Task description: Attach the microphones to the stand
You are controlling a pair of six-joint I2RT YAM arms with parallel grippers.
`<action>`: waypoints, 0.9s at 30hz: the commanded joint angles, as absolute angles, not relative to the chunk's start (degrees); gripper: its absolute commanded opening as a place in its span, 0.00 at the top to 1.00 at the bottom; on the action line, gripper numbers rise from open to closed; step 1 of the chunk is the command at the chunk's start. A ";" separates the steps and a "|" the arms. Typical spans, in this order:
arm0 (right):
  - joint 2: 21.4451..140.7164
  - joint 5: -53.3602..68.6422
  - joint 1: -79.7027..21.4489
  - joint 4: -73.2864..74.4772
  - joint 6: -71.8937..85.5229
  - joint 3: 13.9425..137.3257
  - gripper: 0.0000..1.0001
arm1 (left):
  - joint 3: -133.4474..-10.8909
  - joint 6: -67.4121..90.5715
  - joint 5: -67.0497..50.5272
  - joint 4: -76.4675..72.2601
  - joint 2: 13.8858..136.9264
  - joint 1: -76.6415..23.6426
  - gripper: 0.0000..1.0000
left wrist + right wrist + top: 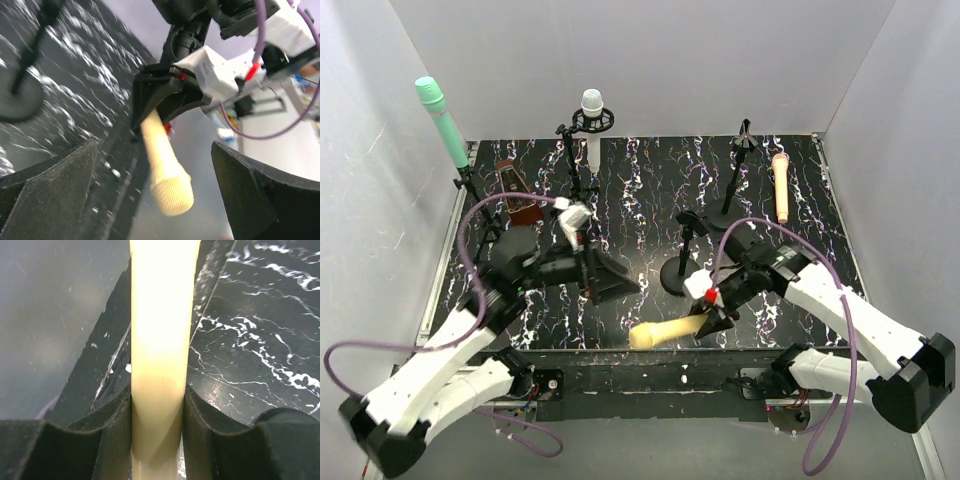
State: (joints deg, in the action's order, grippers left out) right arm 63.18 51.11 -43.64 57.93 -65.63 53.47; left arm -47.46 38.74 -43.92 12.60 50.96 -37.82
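My right gripper (712, 322) is shut on the yellow microphone (665, 332), holding it near the table's front edge, its head pointing left. In the right wrist view the yellow handle (159, 365) sits clamped between both fingers. My left gripper (610, 280) is open and empty, facing the yellow microphone (162, 165) from the left. The mint green microphone (442, 122) sits in a stand at the back left. The white microphone (592, 125) stands in a ring holder at the back. The peach-pink microphone (780, 186) lies on the table at the back right.
An empty black stand with a round base (682, 262) rises just left of my right gripper. Another empty clip stand (738, 165) is at the back right. A brown object (517, 190) lies at the back left. White walls enclose the marbled table (650, 190).
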 commanded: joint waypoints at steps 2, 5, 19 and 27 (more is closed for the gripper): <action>58.45 67.66 -35.00 57.14 -52.33 57.91 0.99 | -37.03 32.96 -20.41 1.20 30.28 -37.62 0.02; 58.01 72.85 -31.47 54.68 -44.16 60.81 0.99 | -27.63 34.88 -16.53 -15.59 20.24 -37.62 0.02; 62.48 65.22 -25.66 19.27 9.21 66.00 0.99 | -20.30 45.88 -23.65 -60.87 42.42 -39.02 0.02; 64.87 67.15 -25.66 9.15 18.71 63.02 0.99 | -26.89 34.54 -13.55 -66.78 59.31 -52.02 0.02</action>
